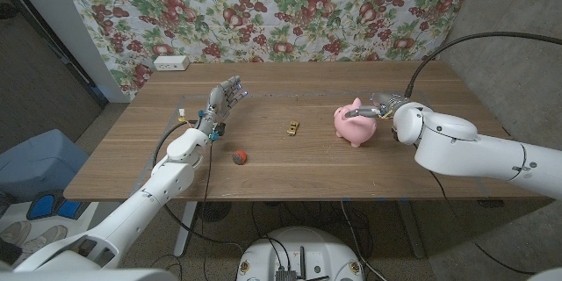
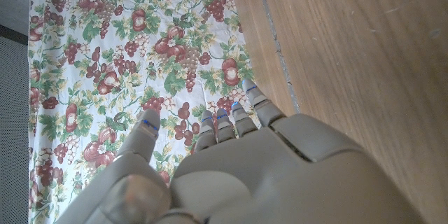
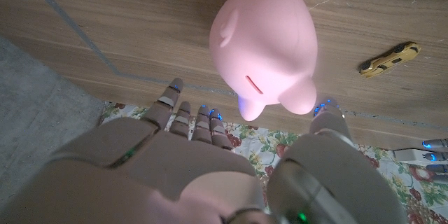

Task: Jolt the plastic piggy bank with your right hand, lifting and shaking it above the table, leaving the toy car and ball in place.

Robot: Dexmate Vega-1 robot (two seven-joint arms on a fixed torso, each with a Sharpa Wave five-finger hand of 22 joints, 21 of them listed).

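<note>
The piggy bank point(image 1: 355, 124) stands on the table point(image 1: 290, 162), right of centre, with the right hand point(image 1: 379, 106) directly beside it on its right. From the wrist view the fingers point(image 3: 183, 112) are spread and grip nothing yet; contact cannot be confirmed. The toy car point(image 1: 292, 126) and ball point(image 1: 239, 155) lie well to its left. The left hand point(image 1: 221, 104) is raised, open and far off.

Pink pig point(image 1: 355, 124) on wooden table point(image 1: 290, 171), right hand point(image 1: 379, 108) at its back, car point(image 1: 292, 127) and ball point(image 1: 239, 155) nearby, left hand point(image 1: 221, 104) raised, fingers spread.
</note>
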